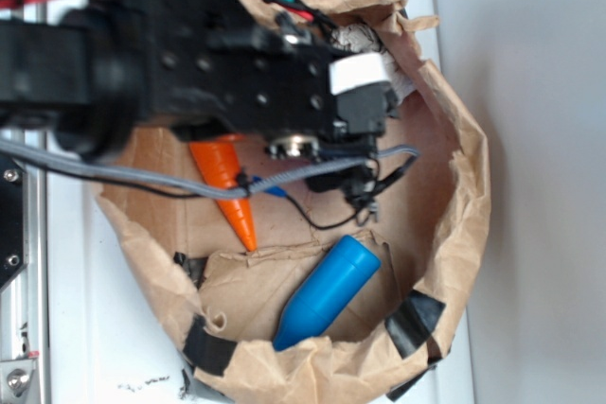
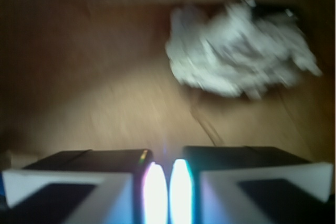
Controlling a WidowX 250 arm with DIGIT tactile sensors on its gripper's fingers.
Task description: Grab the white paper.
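The white paper (image 2: 239, 59) is a crumpled off-white wad lying on the brown bag floor, up and to the right of my gripper (image 2: 168, 177) in the blurred wrist view. It lies well apart from the fingertips. In the exterior view only a bit of the white paper (image 1: 355, 38) shows by the bag's far wall, mostly hidden behind my arm. My gripper (image 1: 379, 92) hangs inside the bag close to it. The fingers stand almost together with nothing between them.
A large brown paper bag (image 1: 464, 186) with rolled-down walls encloses everything. An orange carrot (image 1: 227, 186) lies at centre-left on its floor and a blue cylinder (image 1: 327, 295) leans near the front wall. Black tape patches (image 1: 417, 319) mark the rim. Grey cables cross above the carrot.
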